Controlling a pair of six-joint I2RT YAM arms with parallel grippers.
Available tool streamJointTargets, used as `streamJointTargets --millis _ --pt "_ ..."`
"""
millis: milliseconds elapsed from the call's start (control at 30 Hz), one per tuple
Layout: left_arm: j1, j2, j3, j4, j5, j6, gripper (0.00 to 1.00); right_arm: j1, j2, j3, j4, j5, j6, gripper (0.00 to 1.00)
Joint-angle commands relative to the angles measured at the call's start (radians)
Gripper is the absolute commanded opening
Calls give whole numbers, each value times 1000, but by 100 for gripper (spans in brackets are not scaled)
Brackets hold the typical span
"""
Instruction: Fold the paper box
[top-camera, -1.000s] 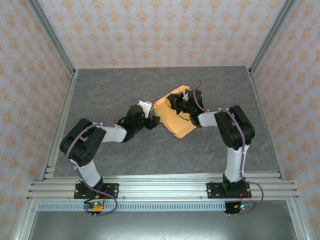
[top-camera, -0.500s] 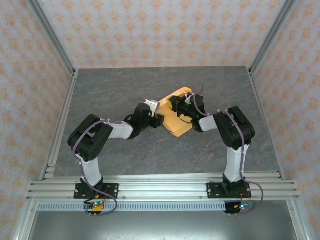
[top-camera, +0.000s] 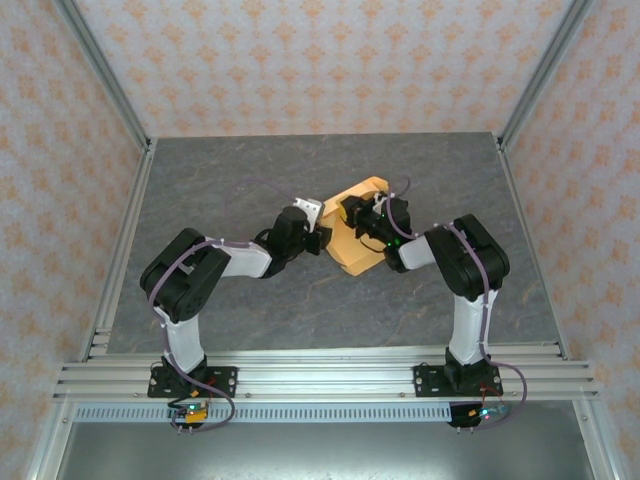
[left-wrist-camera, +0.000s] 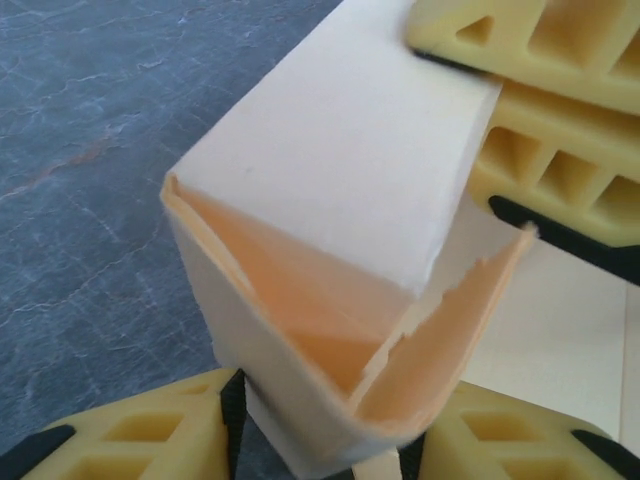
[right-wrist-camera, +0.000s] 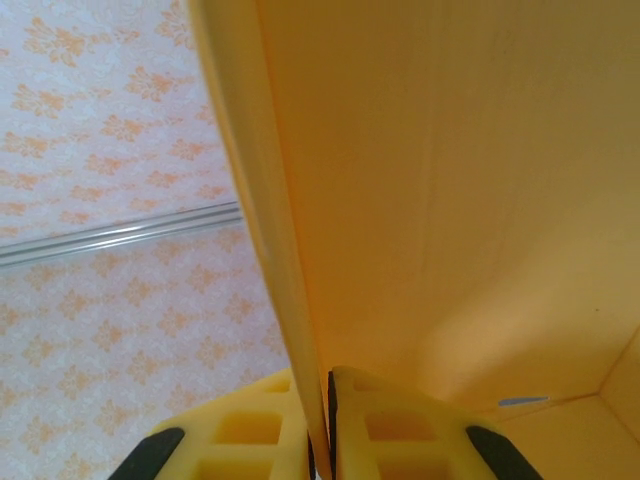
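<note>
The paper box (top-camera: 362, 246), light orange cardboard and partly folded, is held up over the middle of the table between the two arms. My left gripper (top-camera: 322, 240) reaches in from the left. In the left wrist view the box's folded corner (left-wrist-camera: 300, 300) fills the gap of the left gripper (left-wrist-camera: 322, 425), and both pads press its sides. My right gripper (top-camera: 350, 213) comes from the right. In the right wrist view the right gripper (right-wrist-camera: 328, 400) is shut on a thin upright wall of the box (right-wrist-camera: 450, 200). The right gripper's yellow fingers (left-wrist-camera: 540, 60) lie on either side of this wall.
The grey marbled table (top-camera: 220, 180) spreads all round the box. Metal frame posts (top-camera: 100, 70) and patterned walls close in the sides and back. An aluminium rail (top-camera: 320, 375) with both arm bases runs along the near edge.
The left gripper has moved right onto the box's corner and its jaws have narrowed around it. The right gripper has shifted slightly right.
</note>
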Motion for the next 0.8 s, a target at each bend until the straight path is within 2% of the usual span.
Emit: streamJointTargets --millis 0,200,367,433,533,633,733,767 --pt "-11 27 12 56 -44 -19 37 17 -28 -29 26 52 18 12" --pt "-19 36 27 49 -75 -33 35 29 -33 -59 54 98 40 12" --pt "-29 72 59 33 -115 -38 39 54 -52 -94 86 159 72 12" --pt "-27 85 74 29 -137 -38 36 65 -67 -105 66 185 74 12" --pt "-28 95 95 28 -155 -41 26 76 -86 -126 47 221 88 13" --pt "-28 95 99 36 -175 -37 16 81 -100 -141 31 238 80 17" --pt "-28 91 88 46 -177 -35 11 82 -110 -147 11 241 80 23" --pt "-28 91 88 47 -168 -27 10 83 -115 -152 7 238 76 29"
